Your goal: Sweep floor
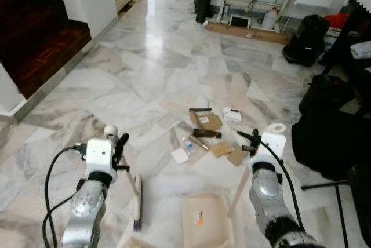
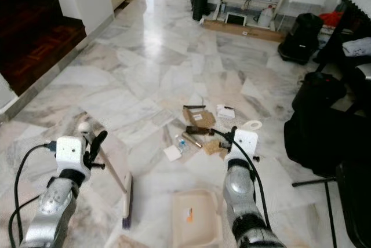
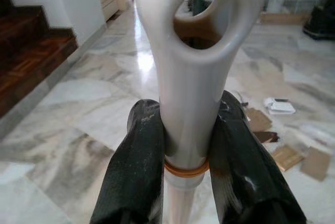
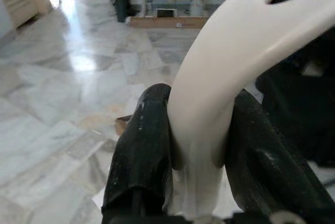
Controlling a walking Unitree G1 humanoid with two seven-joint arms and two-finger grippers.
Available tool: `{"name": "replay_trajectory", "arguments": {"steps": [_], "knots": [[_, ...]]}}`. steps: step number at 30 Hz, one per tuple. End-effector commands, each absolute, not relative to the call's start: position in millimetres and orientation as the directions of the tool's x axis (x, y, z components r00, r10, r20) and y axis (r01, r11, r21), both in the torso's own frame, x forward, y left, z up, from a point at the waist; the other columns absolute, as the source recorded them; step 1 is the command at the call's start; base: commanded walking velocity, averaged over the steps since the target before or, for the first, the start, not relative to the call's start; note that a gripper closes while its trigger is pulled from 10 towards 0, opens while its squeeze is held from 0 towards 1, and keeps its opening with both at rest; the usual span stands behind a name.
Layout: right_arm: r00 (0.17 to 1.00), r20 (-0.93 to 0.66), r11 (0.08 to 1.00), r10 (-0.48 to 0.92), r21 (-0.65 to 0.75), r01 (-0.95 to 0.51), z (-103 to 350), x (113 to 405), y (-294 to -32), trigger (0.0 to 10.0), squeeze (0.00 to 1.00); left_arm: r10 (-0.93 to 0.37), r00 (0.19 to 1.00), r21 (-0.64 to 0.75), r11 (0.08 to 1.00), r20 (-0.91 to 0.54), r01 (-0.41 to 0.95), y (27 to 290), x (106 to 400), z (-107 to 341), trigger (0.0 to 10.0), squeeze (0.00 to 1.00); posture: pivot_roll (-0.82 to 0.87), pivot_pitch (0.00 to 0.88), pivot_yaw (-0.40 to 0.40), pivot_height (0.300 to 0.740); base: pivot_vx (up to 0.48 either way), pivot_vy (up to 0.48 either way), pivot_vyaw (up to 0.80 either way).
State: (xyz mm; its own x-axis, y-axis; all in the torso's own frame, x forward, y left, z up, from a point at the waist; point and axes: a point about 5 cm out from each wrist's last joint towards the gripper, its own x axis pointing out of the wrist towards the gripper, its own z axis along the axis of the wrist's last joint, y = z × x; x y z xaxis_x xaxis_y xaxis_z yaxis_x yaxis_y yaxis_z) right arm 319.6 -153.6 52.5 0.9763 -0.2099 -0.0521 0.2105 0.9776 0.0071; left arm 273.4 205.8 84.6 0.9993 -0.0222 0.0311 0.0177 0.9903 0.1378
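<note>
Broom first: its head rests on the marble floor near me and to the left, the pale stick slanting up into my left gripper. In the left wrist view my jaws are closed tight on the stick just under its looped end, one black finger pressed to each side. I judge it light and stiff, the plastic smooth enough to twist in the grip, so a hold high on the stick gives reach but little force at the bristles.

One dustpan lies flat on the floor near me, just right of the broom head, and its long handle rises to my right gripper. There too the jaws are clamped on the handle below its curved loop. It looks hollow and light, likely to skid on polished marble unless pressed down.

Beyond both, in the middle of the floor, sits one loose cluster of litter: several cardboard scraps, a white paper square, a small bottle and a dark bar, perhaps eight or nine pieces, though I cannot count them surely. They look light, so a quick stroke may scatter them.

Further out, dark wooden stairs stand far left, and black bags to the right.
</note>
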Motion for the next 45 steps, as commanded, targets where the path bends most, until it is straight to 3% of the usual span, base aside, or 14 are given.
{"name": "replay_trajectory", "arguments": {"steps": [1,21,45], "knots": [[0.964,-0.043,0.964,-0.262,0.027,0.264,56,320,-168,10.0,0.00,-0.053,0.994,0.132,0.990,0.092,0.041,197,279,99,10.0,0.00,0.14,0.028,-0.062,0.740,0.000,0.424,-0.80],[0.969,-0.037,0.969,-0.244,0.034,0.245,58,322,-162,10.0,0.00,-0.098,0.983,0.124,0.989,0.154,0.080,185,288,117,10.0,0.00,0.14,0.014,-0.057,0.740,0.000,0.064,-0.09],[0.983,-0.056,0.981,-0.172,0.078,0.176,54,322,-153,10.0,0.00,-0.065,0.989,0.136,0.990,0.130,0.047,192,287,112,10.0,0.00,0.14,0.019,-0.061,0.740,0.000,0.000,0.10]]}}
